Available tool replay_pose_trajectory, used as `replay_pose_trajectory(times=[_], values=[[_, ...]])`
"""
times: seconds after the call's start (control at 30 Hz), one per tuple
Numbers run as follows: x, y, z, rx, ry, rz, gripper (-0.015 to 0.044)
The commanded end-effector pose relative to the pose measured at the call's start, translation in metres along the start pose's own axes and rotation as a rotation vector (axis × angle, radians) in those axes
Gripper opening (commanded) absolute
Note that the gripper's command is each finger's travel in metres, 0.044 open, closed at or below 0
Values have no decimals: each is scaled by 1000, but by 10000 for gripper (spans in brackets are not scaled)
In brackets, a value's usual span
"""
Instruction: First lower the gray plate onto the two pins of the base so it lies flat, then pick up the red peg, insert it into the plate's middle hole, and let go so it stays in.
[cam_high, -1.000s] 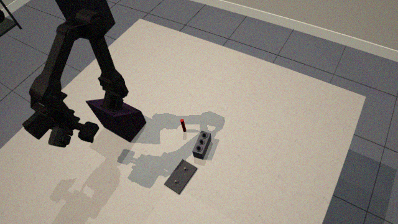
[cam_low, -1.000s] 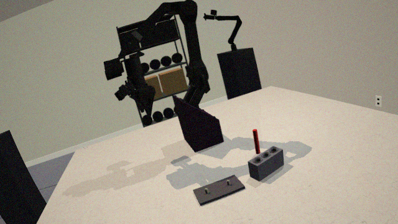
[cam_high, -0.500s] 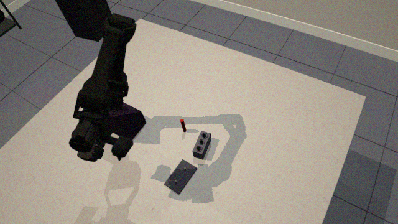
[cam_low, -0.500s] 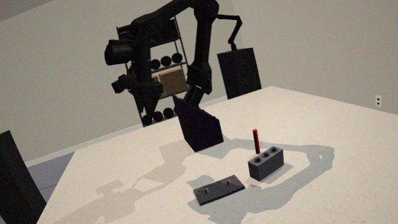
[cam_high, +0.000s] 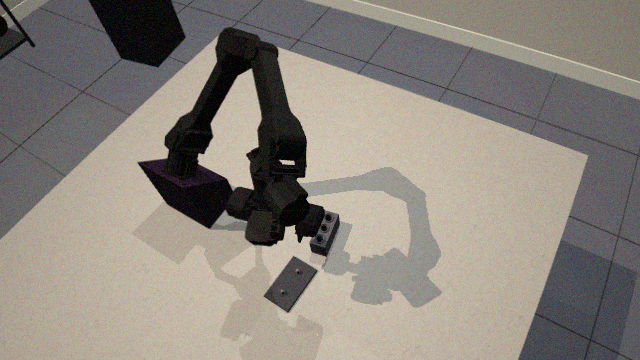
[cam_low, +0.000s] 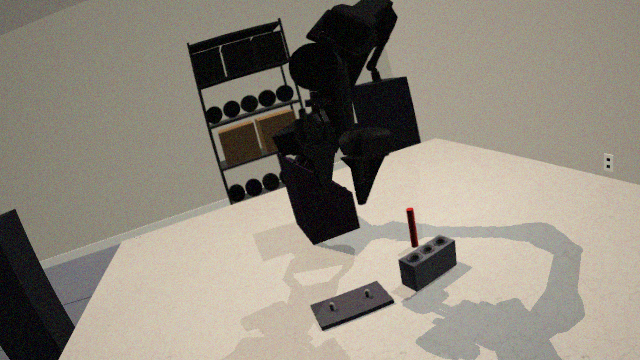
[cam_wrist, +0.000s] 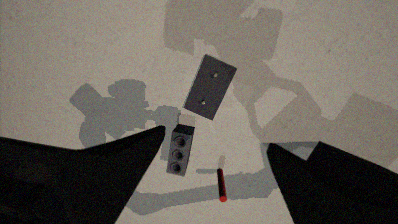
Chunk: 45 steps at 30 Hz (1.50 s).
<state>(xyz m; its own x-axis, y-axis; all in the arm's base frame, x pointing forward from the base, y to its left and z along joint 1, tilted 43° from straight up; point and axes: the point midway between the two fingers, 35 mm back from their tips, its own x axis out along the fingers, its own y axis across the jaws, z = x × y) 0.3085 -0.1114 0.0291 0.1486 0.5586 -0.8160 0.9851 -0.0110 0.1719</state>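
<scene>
The gray plate, a thick block with three holes in its top face (cam_high: 327, 245) (cam_low: 430, 267) (cam_wrist: 185, 150), stands on the table beside the base. The base, a dark flat slab with two small pins (cam_high: 290, 285) (cam_low: 352, 304) (cam_wrist: 210, 90), lies apart from it with both pins bare. The red peg (cam_low: 412, 227) (cam_wrist: 221, 185) stands upright near the plate; the arm hides it in the top view. My gripper (cam_wrist: 215, 139) is open and empty, high above the table. In the wrist view the plate and peg show between the wide-spread fingers, below them.
The arm's dark purple pedestal (cam_high: 195, 195) (cam_low: 320, 210) stands on the table (cam_high: 480, 200) (cam_low: 175, 280) behind the base. Arm shadows fall around the parts. Beyond the table are a dark box (cam_high: 140, 30) and a shelf rack (cam_low: 212, 145).
</scene>
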Motion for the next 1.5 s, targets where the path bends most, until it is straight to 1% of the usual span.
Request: replay_pose_trajectory(times=[0.0,0.1,0.17,0.27,0.4,0.43,0.53,0.57,0.73,0.83,0.97,1.47], values=[[7,36,-50,24,66,12,440],[12,57,-92,45,126,9,440],[13,61,-102,50,141,6,440],[13,51,-100,50,140,6,440],[16,50,-101,50,140,6,440],[24,50,-101,50,140,6,440],[68,51,-108,50,141,7,440],[75,51,-109,50,143,7,440],[80,51,-110,50,143,7,440],[92,54,-113,50,144,7,440],[94,54,-113,50,144,7,440],[118,55,-116,50,143,7,440]])
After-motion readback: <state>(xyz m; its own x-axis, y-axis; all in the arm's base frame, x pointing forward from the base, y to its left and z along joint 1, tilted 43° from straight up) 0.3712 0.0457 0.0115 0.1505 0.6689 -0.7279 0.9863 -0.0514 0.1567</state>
